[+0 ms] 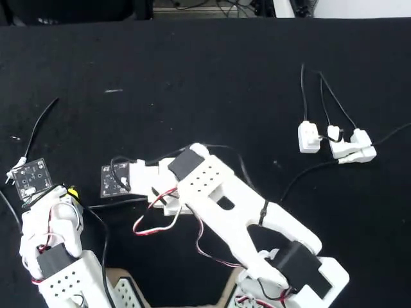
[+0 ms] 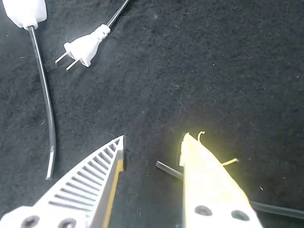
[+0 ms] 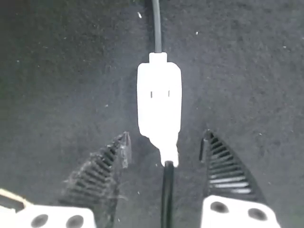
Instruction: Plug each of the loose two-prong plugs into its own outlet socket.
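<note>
My left gripper (image 2: 153,137) hangs open over the black mat, with a thin dark cord (image 2: 166,168) lying between its fingers. Farther off lies a loose white two-prong plug (image 2: 83,47) on its side, and beside it a white piece (image 2: 26,12) with a dark cable. My right gripper (image 3: 166,134) is open, one finger on each side of the narrow end of a white socket piece (image 3: 159,107). That piece has two slots on its face and a black cord at both ends. A cluster of white plugs and sockets (image 1: 337,142) lies at the right of the high view.
Black cords (image 1: 327,96) run from the cluster toward the back of the table. The right arm (image 1: 218,199) stretches from the front right across to the middle. The left arm (image 1: 54,237) stands at the front left. A black mat (image 1: 192,77) covers the table.
</note>
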